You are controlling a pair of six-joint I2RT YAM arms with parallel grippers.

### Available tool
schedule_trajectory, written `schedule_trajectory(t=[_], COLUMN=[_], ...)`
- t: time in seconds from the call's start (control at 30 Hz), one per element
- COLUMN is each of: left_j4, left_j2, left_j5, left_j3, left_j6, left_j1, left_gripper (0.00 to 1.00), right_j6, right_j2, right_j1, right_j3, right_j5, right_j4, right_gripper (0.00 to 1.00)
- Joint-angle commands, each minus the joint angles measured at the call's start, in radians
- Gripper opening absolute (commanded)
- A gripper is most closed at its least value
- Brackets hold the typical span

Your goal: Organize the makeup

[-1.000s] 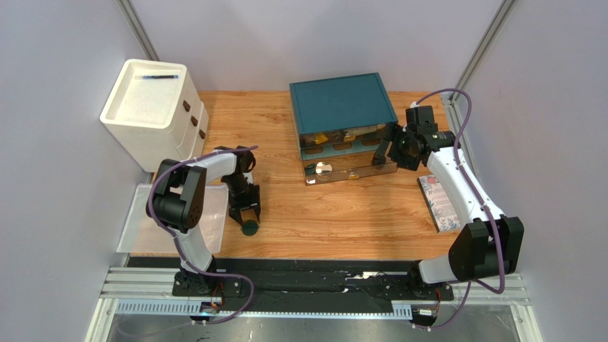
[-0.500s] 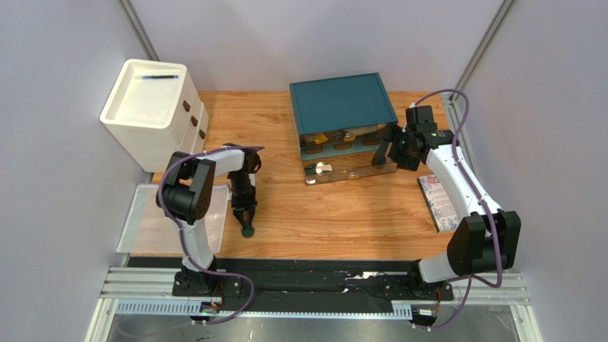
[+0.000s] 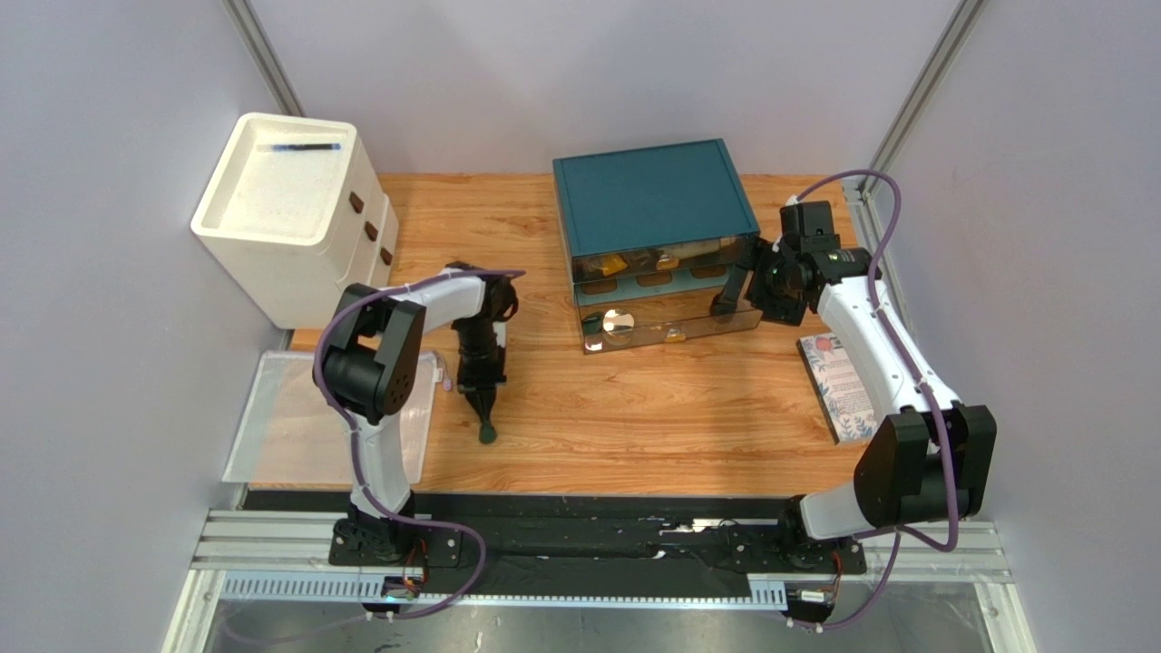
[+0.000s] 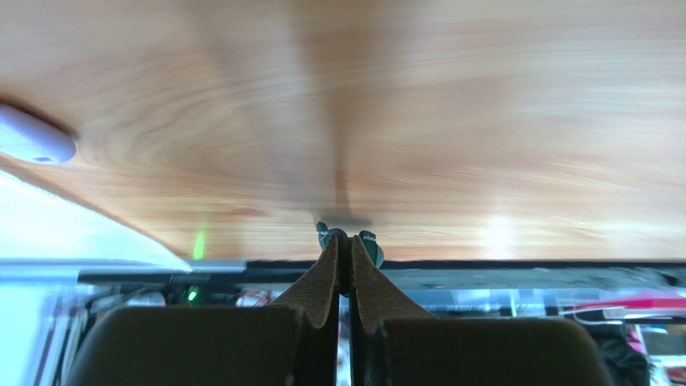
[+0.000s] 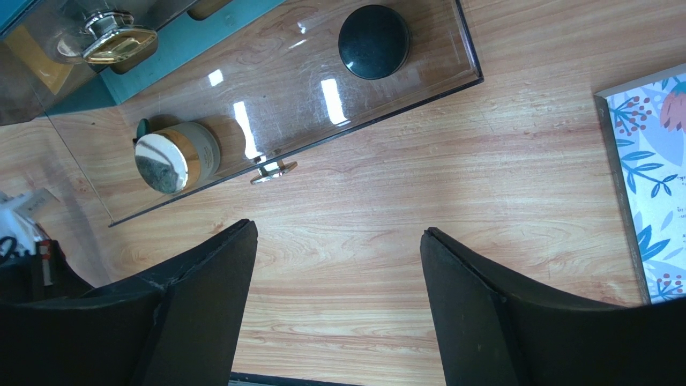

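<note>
Here a wooden tabletop (image 3: 654, 408) sits between pale grey walls (image 3: 613, 68). Toward its front-left corner the left gripper (image 3: 485, 426) pinches a dark-green disc (image 4: 371, 245) on edge. The right gripper (image 5: 338, 233) is spread beside the teal box (image 3: 652, 197), whose open drawer (image 5: 386, 100) holds a round dark jar (image 5: 373, 42).

You are working in a robotics lab cell, not a home. Plain grey partition walls (image 3: 136, 109) close in the left, back and right sides, joined by bare aluminium posts (image 3: 267, 55). On the near side of your left claw (image 3: 485, 425), both arms are bolted to a slotted aluminium rail (image 3: 600, 544), and purple cables (image 3: 872, 174) loop openly along them. The wooden tabletop (image 3: 641, 408) under the claws is staged like a test bench. A white drawer cabinet (image 3: 286, 204) stands well beyond your left claw. A teal box with clear drawers (image 3: 652, 195) sits just beside your right claw (image 3: 739, 295).
</note>
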Motion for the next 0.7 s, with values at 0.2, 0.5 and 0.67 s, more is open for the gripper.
schedule_trajectory(t=[0.2,0.5,0.67], left_j4=[0.049,0.154,0.184], left_j2=[-0.017,0.127,0.205], left_j5=[0.212,0.28,0.297], left_j3=[0.568,0.791,0.853], left_j6=[0.012,-0.074,-0.119], left_j1=[-0.088,-0.126,-0.143], left_gripper=[0.0,0.0,0.06], right_j6=[-0.012,-0.012,-0.015], right_j2=[-0.042,-0.027,-0.022], right_j1=[-0.018,-0.021,-0.025], right_j3=[0.007,0.015,0.018], right_j5=[-0.027,-0.042,-0.046], right_j4=[0.016,0.021,0.018], right_gripper=[0.78,0.78,0.77])
